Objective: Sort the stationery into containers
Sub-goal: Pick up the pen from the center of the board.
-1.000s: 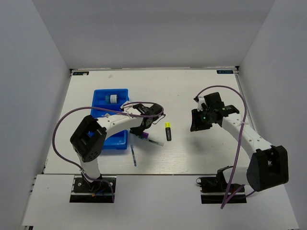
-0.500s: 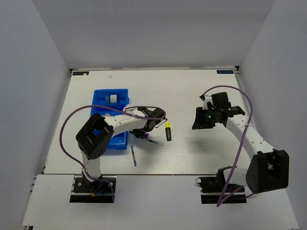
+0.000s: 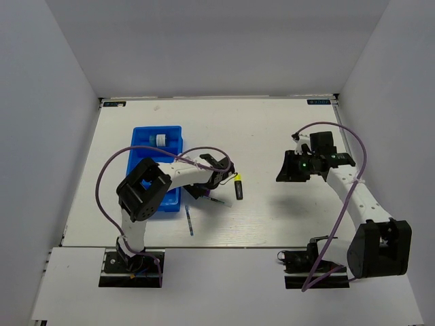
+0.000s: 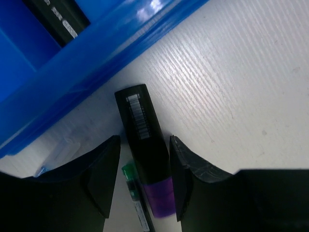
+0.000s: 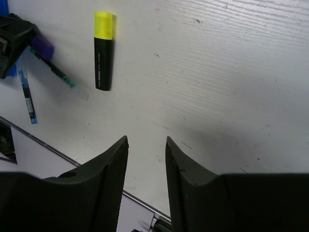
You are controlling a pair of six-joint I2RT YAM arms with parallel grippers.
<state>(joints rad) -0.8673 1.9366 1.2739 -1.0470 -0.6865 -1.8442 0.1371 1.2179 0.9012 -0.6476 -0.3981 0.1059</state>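
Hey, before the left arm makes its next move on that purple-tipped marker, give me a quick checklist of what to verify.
1. Purple-tipped marker lies inside the left gripper: ok.
2. Grip closed firmly on it: cannot tell.
3. Nothing else in the grasp: not ok, the thin pen lies close beside the marker, near one finger.
4. Left gripper apart from the blue tray wall: ok.
5. Right gripper open, empty and well away, with the yellow-capped highlighter untouched: ok.
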